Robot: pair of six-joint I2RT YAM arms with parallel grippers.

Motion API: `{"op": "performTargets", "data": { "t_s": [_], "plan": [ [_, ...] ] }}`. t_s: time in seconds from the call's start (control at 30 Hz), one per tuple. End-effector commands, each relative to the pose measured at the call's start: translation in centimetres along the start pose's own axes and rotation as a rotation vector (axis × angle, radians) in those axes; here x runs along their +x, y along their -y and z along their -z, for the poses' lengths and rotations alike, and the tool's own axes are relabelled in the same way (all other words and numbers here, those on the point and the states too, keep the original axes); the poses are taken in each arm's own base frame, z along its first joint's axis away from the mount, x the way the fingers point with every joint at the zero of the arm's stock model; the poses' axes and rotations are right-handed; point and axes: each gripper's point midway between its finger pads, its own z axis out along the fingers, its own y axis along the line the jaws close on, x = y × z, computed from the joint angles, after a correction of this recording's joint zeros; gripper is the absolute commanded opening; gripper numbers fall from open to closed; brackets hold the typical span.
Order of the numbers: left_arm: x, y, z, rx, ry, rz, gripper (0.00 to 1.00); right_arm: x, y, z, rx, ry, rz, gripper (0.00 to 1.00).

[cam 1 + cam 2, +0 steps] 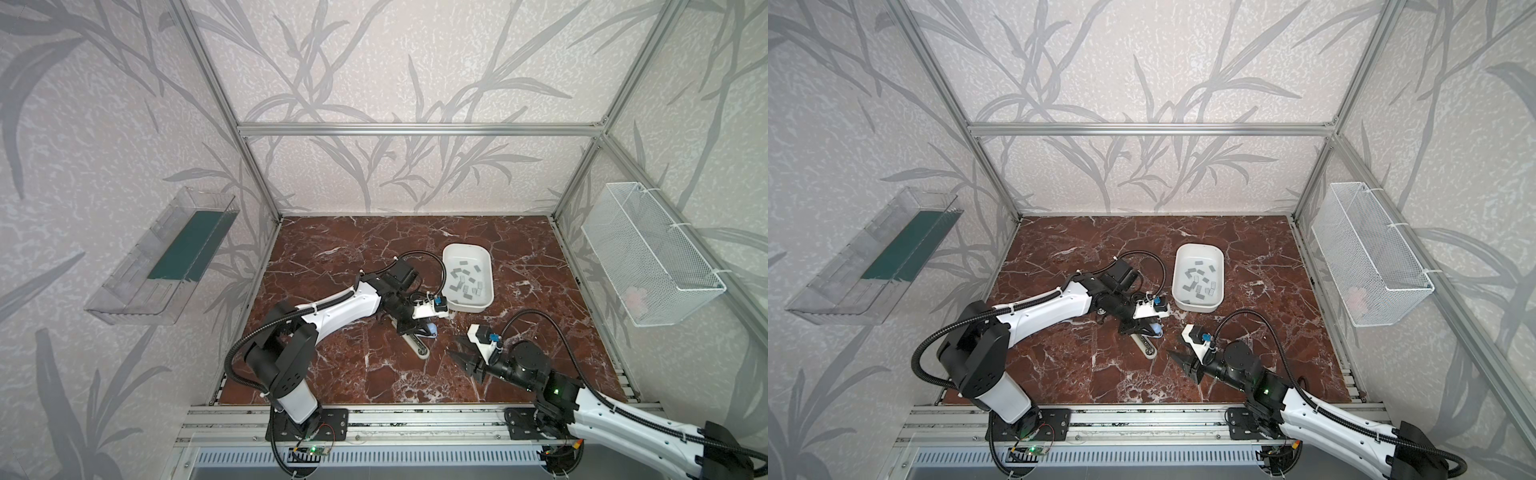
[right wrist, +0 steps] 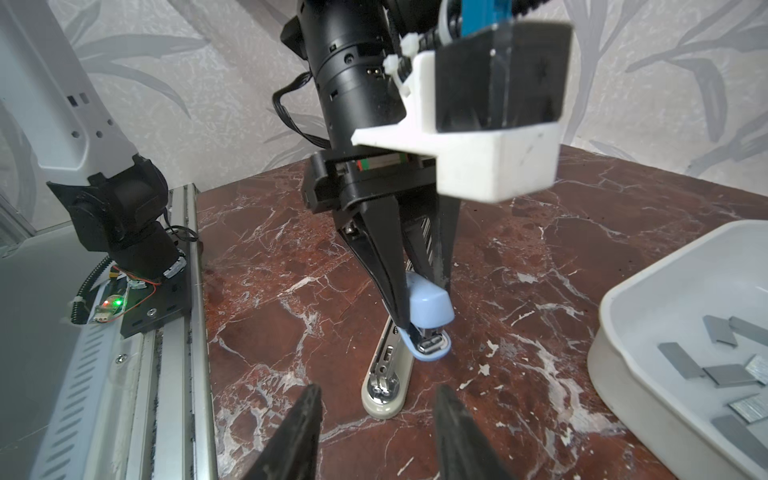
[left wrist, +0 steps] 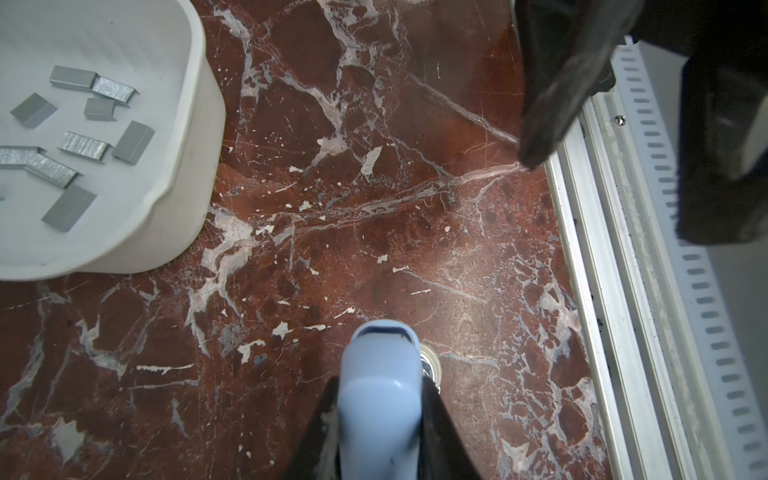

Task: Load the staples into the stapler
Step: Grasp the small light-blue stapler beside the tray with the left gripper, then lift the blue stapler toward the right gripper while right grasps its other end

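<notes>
- Pale-blue plastic sits between the fingers of your left gripper point(image 2: 426, 308). It is clenched on the head of the stapler point(image 3: 376, 395), one finger on each flank, so the body cannot twist or slide while something is fed into it.
- Under that blue cap, the right wrist view shows a metal nose and a blue lower lip held above the marble table point(image 1: 332, 249). The grip seems to hold the stapler up rather than pin it down.
- A cream-and-chrome bar point(image 2: 384, 386) lies flat on the marble, below the blue lip and pointing toward your right arm. It looks like an opened staple channel, but I cannot tell whether it belongs to the same stapler.
- Your right gripper point(image 1: 453, 345) hangs low just short of that bar's free end, jaws parted with nothing between them. Lined up along the bar, it is placed to work on the channel, in my judgement.
- The staples point(image 1: 467, 278) lie loose in the white tray point(image 1: 490, 282), a dozen or so grey strips scattered flat, some overlapping. The tray stands just beside the left arm's wrist camera and near both arms, so either could reach it.
- No strip is in the stapler or in a jaw, so as far as I can judge loading has not begun. You need a free gripper at the tray, and the right is the only one.
- Watch the pick: flat strips on a smooth tray floor offer little edge to pinch.
</notes>
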Motion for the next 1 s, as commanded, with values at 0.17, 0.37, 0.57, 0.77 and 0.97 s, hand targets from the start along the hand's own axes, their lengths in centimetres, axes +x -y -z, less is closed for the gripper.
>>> {"op": "performTargets", "data": {
  "t_s": [0.17, 0.37, 0.57, 0.77, 0.97],
  "plan": [
    [-3.0, 2.3, 3.0, -0.027, 0.166, 0.000, 0.00, -1.5, -1.0, 0.6, -0.049, 0.074, 0.057, 0.44],
    [-4.0, 4.5, 3.3, -0.031, 0.186, -0.060, 0.00, -2.6, -1.8, -0.2, -0.097, 0.063, 0.030, 0.40],
    [-3.7, 6.1, 2.9, -0.022, 0.155, -0.099, 0.00, -3.3, -2.5, -1.1, -0.137, 0.052, 0.028, 0.36],
    [-3.5, 7.2, 2.2, 0.003, 0.136, -0.138, 0.00, -3.6, -2.8, -1.0, -0.150, 0.062, 0.031, 0.36],
    [-4.6, 7.8, 2.4, 0.029, 0.155, -0.152, 0.00, -3.3, -3.1, -1.4, -0.160, 0.047, 0.035, 0.35]
  ]
}}
